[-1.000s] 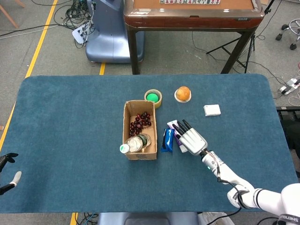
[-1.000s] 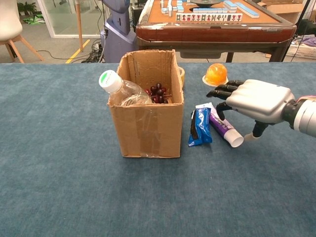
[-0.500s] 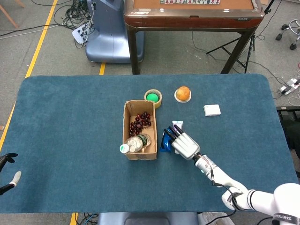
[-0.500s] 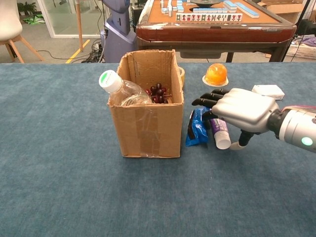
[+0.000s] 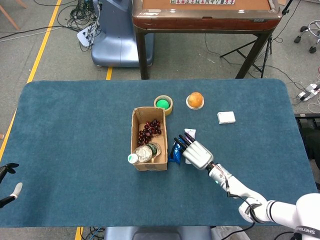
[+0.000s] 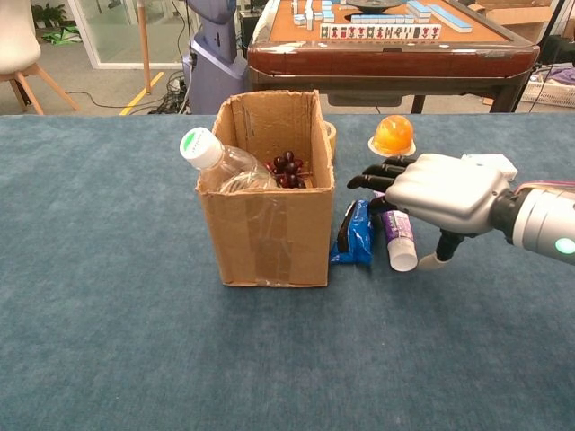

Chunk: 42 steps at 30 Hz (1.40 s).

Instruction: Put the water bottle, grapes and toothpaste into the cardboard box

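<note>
Right arm reaches in from the near right, its forearm angled toward the scene's centre, and the right hand is palm down with dark fingers extended leftward, slightly spread, thumb hanging below. Left hand shows only at the near left edge of the head view, state undeterminable.

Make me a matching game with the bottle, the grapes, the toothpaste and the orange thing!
Things:
1. water bottle
2. grapes
3. toothpaste
4. orange

Places:
A. deep inside the cardboard box
B. on the table under the right hand
C. on a small dish behind the hand
D. poking out of the box's top

Pairs: 1-D, 2-A, 3-B, 4-C
</note>
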Each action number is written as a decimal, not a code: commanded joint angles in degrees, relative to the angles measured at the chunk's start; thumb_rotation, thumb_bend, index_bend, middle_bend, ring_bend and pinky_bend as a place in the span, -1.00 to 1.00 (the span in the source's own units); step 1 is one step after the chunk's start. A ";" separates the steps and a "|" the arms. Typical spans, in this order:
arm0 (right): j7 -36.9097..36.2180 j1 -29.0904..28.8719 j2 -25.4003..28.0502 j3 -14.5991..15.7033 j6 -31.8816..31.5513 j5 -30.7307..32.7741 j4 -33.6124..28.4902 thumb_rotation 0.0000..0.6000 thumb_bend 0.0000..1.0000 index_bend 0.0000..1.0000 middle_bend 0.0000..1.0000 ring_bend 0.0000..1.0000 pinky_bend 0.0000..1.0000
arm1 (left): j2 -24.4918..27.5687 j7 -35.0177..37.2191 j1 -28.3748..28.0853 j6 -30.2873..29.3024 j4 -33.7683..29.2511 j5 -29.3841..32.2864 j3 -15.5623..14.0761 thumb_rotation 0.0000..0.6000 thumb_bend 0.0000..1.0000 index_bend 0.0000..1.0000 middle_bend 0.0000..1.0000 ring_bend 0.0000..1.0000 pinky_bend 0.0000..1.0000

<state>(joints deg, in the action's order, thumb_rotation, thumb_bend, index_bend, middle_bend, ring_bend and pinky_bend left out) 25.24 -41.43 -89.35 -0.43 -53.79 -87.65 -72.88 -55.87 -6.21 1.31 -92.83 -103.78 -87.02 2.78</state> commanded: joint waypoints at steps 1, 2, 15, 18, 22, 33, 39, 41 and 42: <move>-0.06 -0.57 0.82 0.09 0.77 -0.38 -0.27 1.00 -1.00 -0.23 -0.91 -1.00 -0.81 | -0.03 -0.12 -0.04 0.08 -0.01 0.04 0.00 1.00 -0.44 -0.37 -0.13 -0.31 0.10; 0.09 -0.81 1.10 0.17 1.19 -0.47 -0.32 1.00 -1.00 -0.23 -0.91 -1.00 -0.81 | -0.05 -0.19 -0.04 0.09 -0.02 0.05 -0.01 1.00 -0.44 -0.37 -0.13 -0.31 0.10; 1.09 -1.91 -0.53 0.22 3.11 -0.28 1.78 1.00 -1.00 -0.23 -0.91 -1.00 -0.81 | -0.04 -0.11 0.05 -0.16 -0.08 0.10 0.08 1.00 -0.44 -0.36 -0.13 -0.31 0.10; 1.31 -2.04 -0.95 0.13 3.36 -0.05 2.13 1.00 -0.97 -0.23 -0.91 -1.00 -0.81 | 0.00 -0.09 0.11 -0.32 -0.14 -0.04 0.05 1.00 -0.44 -0.36 -0.13 -0.31 0.10; 1.65 -2.09 -1.43 -0.01 3.47 0.28 2.31 1.00 -0.87 -0.23 -0.91 -1.00 -0.81 | 0.02 -0.08 0.17 -0.46 -0.16 -0.12 0.05 1.00 -0.44 -0.37 -0.13 -0.31 0.10; 2.71 -1.89 -1.77 -0.18 3.58 1.31 2.28 1.00 -0.60 -0.03 -0.90 -1.00 -0.81 | 0.03 -0.19 0.19 -0.43 -0.20 -0.21 -0.01 1.00 -0.44 -0.36 -0.13 -0.31 0.10; 2.58 -1.59 -1.69 0.01 3.45 1.58 2.34 1.00 -0.54 0.08 -0.87 -1.00 -0.81 | 0.04 -0.20 0.16 -0.37 -0.20 -0.15 0.01 1.00 -0.44 -0.36 -0.13 -0.31 0.10; 2.57 -1.47 -1.58 0.14 3.31 1.53 2.35 1.00 -0.53 0.13 -0.86 -1.00 -0.81 | 0.03 -0.19 0.17 -0.39 -0.20 -0.19 0.00 1.00 -0.44 -0.36 -0.13 -0.31 0.10; 2.48 -1.40 -1.52 0.19 3.22 1.50 2.31 1.00 -0.52 0.15 -0.85 -1.00 -0.81 | 0.02 -0.19 0.17 -0.39 -0.20 -0.20 -0.01 1.00 -0.44 -0.36 -0.13 -0.31 0.10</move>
<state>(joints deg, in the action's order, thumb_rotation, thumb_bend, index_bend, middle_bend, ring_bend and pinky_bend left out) 27.73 -42.85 -90.89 -0.26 -50.56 -86.14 -70.57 -55.85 -6.40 1.48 -93.23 -103.98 -87.22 2.77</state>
